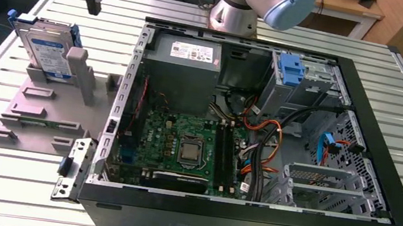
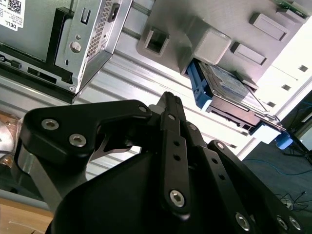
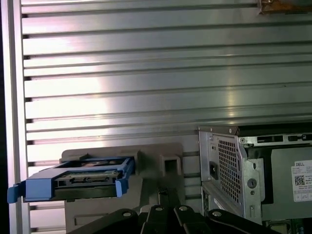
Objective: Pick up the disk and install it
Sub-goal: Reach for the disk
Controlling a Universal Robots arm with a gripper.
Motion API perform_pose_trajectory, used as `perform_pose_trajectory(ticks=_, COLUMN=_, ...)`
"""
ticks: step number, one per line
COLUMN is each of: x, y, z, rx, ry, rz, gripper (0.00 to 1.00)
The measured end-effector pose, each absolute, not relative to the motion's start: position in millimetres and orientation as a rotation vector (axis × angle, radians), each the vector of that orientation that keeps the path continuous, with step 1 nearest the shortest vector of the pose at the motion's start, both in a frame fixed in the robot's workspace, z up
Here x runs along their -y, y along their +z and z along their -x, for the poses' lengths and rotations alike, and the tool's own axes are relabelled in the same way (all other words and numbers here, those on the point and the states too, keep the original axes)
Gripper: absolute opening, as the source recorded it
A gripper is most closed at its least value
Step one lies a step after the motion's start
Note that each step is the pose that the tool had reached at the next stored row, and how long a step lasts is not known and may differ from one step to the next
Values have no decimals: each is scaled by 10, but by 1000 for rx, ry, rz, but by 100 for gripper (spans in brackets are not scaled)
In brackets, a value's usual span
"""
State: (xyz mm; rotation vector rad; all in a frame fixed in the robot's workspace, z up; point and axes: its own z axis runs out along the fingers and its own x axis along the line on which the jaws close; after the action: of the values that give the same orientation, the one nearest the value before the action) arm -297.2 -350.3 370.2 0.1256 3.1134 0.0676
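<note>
Black jointed pincer [image 2: 169,99], closed and empty, hangs near the upright blue-framed silver disk [image 1: 47,51].

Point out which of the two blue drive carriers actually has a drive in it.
The one standing upright in the grey stand, outside the computer case: it holds the silver disk. The blue bracket inside the case shows no drive.
</note>
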Motion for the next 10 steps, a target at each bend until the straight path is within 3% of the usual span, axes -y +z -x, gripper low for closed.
perform_pose_trajectory(ticks=10, x=3504, y=3702, z=2972, rx=-3118, ry=67, rz=-126, gripper=11)
